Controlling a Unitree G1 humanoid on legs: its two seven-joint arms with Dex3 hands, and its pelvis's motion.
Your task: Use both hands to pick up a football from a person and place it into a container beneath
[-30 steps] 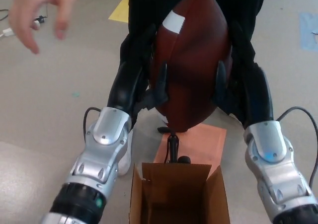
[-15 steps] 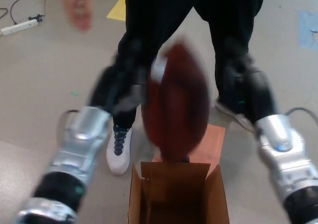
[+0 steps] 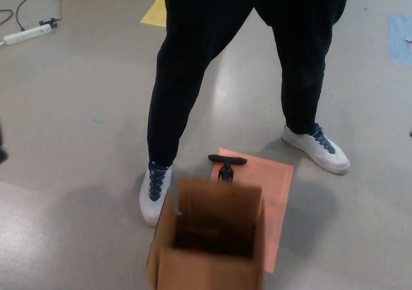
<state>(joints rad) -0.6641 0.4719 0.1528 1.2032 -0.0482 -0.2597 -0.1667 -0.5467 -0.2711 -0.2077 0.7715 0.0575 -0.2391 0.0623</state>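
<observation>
Both hands have dropped out of sight: a second ago the left hand and the right hand were pressed on either side of the football, now neither shows, so I cannot tell whether their fingers are apart or closed. Only a dark sliver sits at the far left edge, and I cannot say what it is. The football has gone with them. It is no longer up where the hands held it, and nothing brown lies on the floor. The cardboard box, directly beneath the spot where the hands were, now sits skewed, with its near wall pushed forward. Its inside is dark and I cannot make the ball out plainly, but my guess is that it was let go and fell in. If so, the placing is done.

Counting from the left hand's side across to the right's:
- one white power strip on the floor, well off to the left
- one yellow patch
- one person in black trousers, with two legs
- two white shoes, one just beside the box and the other out to the right
- one box
- one small black tool just beyond the box
- one orange mat under it
- one blue patch far right
- no football in open view
</observation>
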